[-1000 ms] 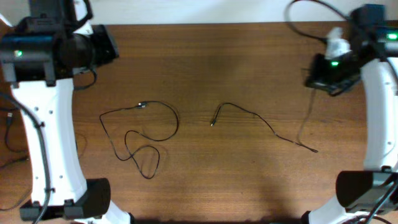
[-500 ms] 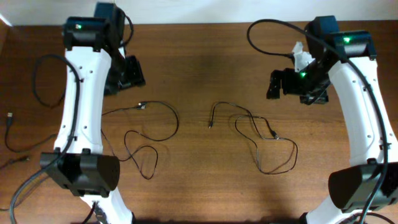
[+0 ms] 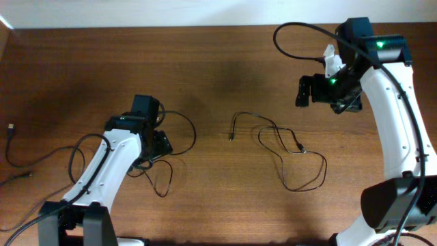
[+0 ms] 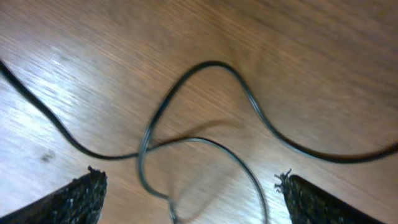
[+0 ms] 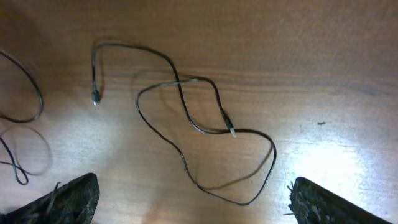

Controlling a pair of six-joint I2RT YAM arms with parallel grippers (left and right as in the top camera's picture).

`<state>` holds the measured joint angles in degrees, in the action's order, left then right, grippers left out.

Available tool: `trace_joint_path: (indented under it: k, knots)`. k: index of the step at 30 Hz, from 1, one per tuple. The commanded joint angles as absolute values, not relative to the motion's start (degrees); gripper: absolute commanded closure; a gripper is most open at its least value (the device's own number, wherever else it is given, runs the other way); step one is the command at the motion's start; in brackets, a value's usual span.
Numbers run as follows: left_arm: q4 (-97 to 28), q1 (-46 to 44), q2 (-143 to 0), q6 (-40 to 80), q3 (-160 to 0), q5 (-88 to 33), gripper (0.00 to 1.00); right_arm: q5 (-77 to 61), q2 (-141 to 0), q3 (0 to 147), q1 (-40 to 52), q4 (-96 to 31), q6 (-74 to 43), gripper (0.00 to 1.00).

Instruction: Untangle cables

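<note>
Two thin black cables lie apart on the wooden table. The left cable (image 3: 186, 131) curls in loose loops, and my left gripper (image 3: 162, 145) hovers low over it. In the left wrist view its strands cross (image 4: 144, 148) just ahead of my open left gripper (image 4: 189, 194), with nothing held. The right cable (image 3: 287, 147) lies in its own loops, one plug end (image 5: 94, 96) off to the left. My right gripper (image 3: 302, 92) hangs above and behind it. In the right wrist view the right gripper (image 5: 193, 200) is open and empty, high over the cable (image 5: 186, 112).
Other thin cords with a small plug (image 3: 11, 128) trail along the table's left edge. The thick black robot cable (image 3: 290, 31) arcs over the back right. The white wall runs along the far edge.
My left arm swung from the back left down onto the left cable, and its jaws opened. The right cable went from stretched out to loose loops; the right jaws opened.
</note>
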<state>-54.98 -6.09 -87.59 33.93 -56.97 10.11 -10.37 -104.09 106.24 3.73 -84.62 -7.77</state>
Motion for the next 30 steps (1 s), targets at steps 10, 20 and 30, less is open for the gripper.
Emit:
trace_joint_path:
  k: [10,20,30]
  knots:
    - [-44.93,-2.55,-87.48,17.02,-56.18,23.88,0.11,-9.85,-104.42,101.73,3.73,-82.04,-7.97,0.01]
    - [-52.4,-2.33,-86.43,18.76,-57.95,25.98,0.01,-10.74,-104.42,101.73,3.73,-81.84,-11.44,0.01]
    - [-49.45,-1.04,-86.56,27.33,-55.13,33.41,0.01,-10.72,-104.42,101.73,3.73,-82.28,-11.42,0.01]
